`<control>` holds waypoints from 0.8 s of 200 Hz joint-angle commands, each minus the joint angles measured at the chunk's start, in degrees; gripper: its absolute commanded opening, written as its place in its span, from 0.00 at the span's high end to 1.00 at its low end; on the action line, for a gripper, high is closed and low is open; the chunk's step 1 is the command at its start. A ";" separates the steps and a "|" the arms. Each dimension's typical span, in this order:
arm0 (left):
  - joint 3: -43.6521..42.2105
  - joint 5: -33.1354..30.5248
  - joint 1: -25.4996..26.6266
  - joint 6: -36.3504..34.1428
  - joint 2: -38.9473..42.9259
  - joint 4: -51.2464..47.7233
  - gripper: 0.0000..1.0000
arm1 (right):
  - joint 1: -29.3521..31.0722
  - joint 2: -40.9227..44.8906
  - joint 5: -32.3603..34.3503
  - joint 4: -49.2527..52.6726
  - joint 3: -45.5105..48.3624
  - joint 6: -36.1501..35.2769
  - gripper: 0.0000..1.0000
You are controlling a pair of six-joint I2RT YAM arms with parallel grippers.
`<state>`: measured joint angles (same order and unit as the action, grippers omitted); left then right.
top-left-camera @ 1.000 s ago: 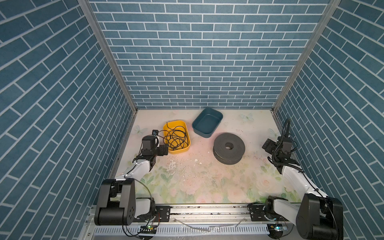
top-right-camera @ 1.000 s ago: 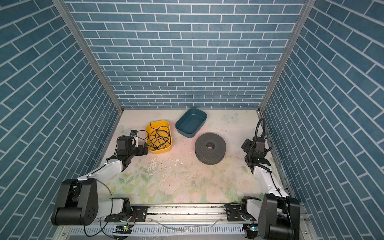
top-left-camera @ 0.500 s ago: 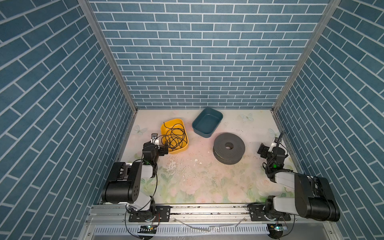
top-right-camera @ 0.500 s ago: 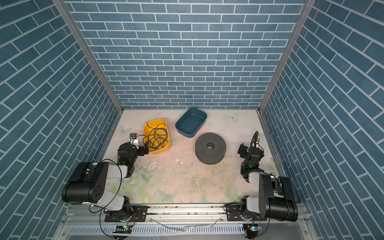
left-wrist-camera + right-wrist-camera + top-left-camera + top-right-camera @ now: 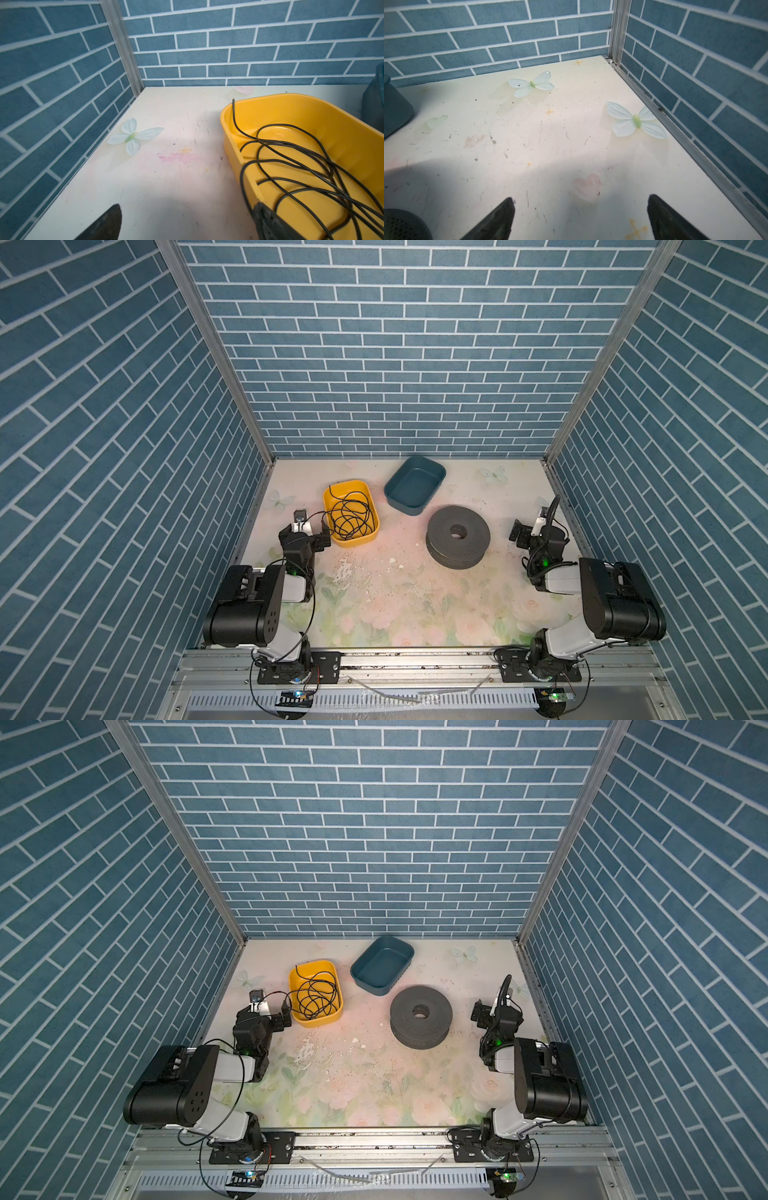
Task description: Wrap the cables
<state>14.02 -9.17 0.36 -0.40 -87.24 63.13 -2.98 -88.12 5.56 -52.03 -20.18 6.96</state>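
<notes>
While both arms are folded at the front rail, the pale flower-printed bench [image 5: 415, 605] lies enclosed on three sides by blue brick-patterned panels [image 5: 395, 344]. The left arm [image 5: 249, 605] occupies the front left corner and the right arm [image 5: 615, 601] the front right corner.

A dark grey perforated spool [image 5: 440, 531] [image 5: 401, 1011] with a round centre hole lies flat, right of centre, in both top views. A dark blue rectangular plastic tub [image 5: 405, 506] stands behind the spool, near the back panel, set at an angle. A yellow rectangular plastic tub [image 5: 353, 541] [image 5: 311, 108] stands left of the blue one, apart from it.

The cables [image 5: 351, 516] [image 5: 330, 170], thin black wires in loose tangled loops, lie inside the yellow tub. One free end rises against the tub's far corner. One loop hangs over the wall that faces the left gripper [image 5: 305, 533] [image 5: 188, 209].

The left gripper sits just beside that wall with its jaws spread wide and nothing between them. One finger [image 5: 268, 222] stands where the loop comes over; contact cannot be determined.

The right gripper [image 5: 538, 531] [image 5: 581, 198] sits between the spool and the right panel, touching neither. Its jaws are spread wide over bare bench.

Pale butterfly shapes [image 5: 636, 121] [image 5: 133, 136] mark the bench surface near each gripper.
</notes>
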 commanded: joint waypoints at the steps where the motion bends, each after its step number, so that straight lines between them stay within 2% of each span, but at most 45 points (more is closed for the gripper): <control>1: -2.81 -5.09 0.03 1.84 -1.03 6.94 0.00 | 0.26 -0.24 -1.39 0.85 -1.67 -2.96 0.01; 41: -6.92 -3.23 -0.01 1.64 -3.75 17.52 0.00 | 0.26 -0.02 -1.33 1.40 -1.69 -2.94 0.01; 160: -6.84 -3.29 -0.01 1.55 -3.63 17.46 0.00 | 0.26 0.00 -1.43 1.26 -1.69 -2.99 0.01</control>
<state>7.46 -12.43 0.38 0.86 -90.50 79.02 -2.98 -88.12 4.67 -50.98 -20.18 5.91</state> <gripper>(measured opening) 0.996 0.991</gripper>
